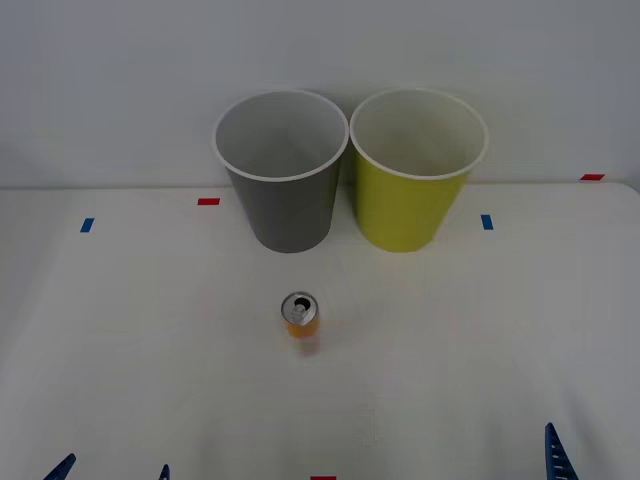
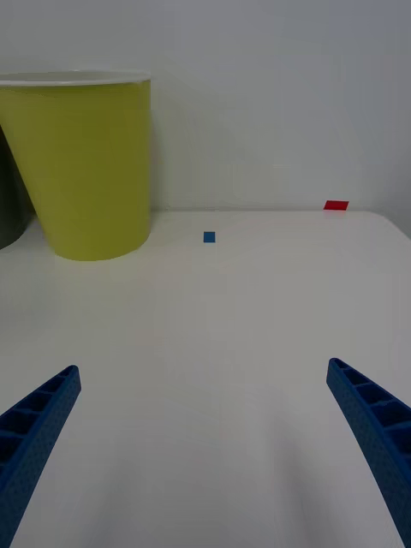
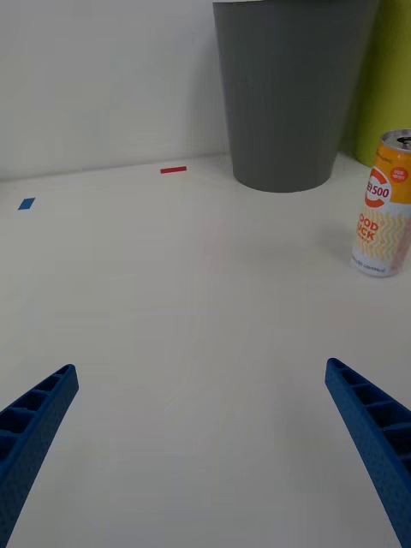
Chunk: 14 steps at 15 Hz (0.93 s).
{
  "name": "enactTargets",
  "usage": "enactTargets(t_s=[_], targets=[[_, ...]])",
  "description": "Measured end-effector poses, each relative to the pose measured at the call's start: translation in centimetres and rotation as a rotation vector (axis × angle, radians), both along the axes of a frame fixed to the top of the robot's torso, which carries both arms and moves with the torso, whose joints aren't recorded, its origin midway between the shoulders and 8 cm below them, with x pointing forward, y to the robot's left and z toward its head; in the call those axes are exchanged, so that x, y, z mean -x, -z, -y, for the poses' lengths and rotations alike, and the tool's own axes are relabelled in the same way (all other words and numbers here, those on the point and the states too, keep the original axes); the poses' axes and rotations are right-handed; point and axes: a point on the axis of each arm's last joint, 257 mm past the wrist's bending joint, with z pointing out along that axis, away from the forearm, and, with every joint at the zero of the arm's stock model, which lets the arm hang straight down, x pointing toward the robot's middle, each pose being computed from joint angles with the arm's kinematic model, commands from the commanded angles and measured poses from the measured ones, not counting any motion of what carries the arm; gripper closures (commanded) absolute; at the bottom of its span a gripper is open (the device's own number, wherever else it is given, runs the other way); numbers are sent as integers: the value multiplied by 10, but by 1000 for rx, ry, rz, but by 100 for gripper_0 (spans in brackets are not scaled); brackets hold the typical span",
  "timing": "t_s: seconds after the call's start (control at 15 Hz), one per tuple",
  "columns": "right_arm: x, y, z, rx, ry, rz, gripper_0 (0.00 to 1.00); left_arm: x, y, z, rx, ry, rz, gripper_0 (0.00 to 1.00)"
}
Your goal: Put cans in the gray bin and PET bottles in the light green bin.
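A: Start with the hands. Where do they sit?

B: The left hand [image 1: 112, 472] is at the bottom left of the front view, with just its blue fingertips poking up. Its own wrist camera has the two fingers at the bottom corners, spread wide with nothing between them. The right hand [image 2: 205, 445] is the same: fingers apart at the bottom corners of its view, holding nothing. In the front view one of its fingers shows at the bottom right.

A: So nothing is picked up?

B: Nothing. The can [image 1: 300, 320] stands upright on the surface [image 1: 480, 380], a little left of centre in the front view and below the bins. I judge the task not yet begun: the can has yet to go into the gray bin [image 1: 282, 200].

A: And bottles?

B: I see none on the surface. The green bin [image 1: 412, 205] stands just beside the gray one at upper centre; the visible parts of both insides look pale and bare.

A: Which hand is better placed?

B: The left, I think. Its wrist view has the can at the right edge, with the gray bin behind it.

A: Anything in the way?

B: Only small red and blue tape marks [image 1: 208, 201] lying flat on the surface. The path looks free.
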Motion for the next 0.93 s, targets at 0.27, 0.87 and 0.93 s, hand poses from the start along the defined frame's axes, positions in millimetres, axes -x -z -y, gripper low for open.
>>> enactTargets(t_s=[0.27,0.87,0.93], targets=[[0,0,0,0,0,0,0,0,0,0,0,0,0,0],[0,0,0,0,0,0,0,0,0,0,0,0,0,0],[0,0,0,0,0,0,0,0,0,0,0,0,0,0]])
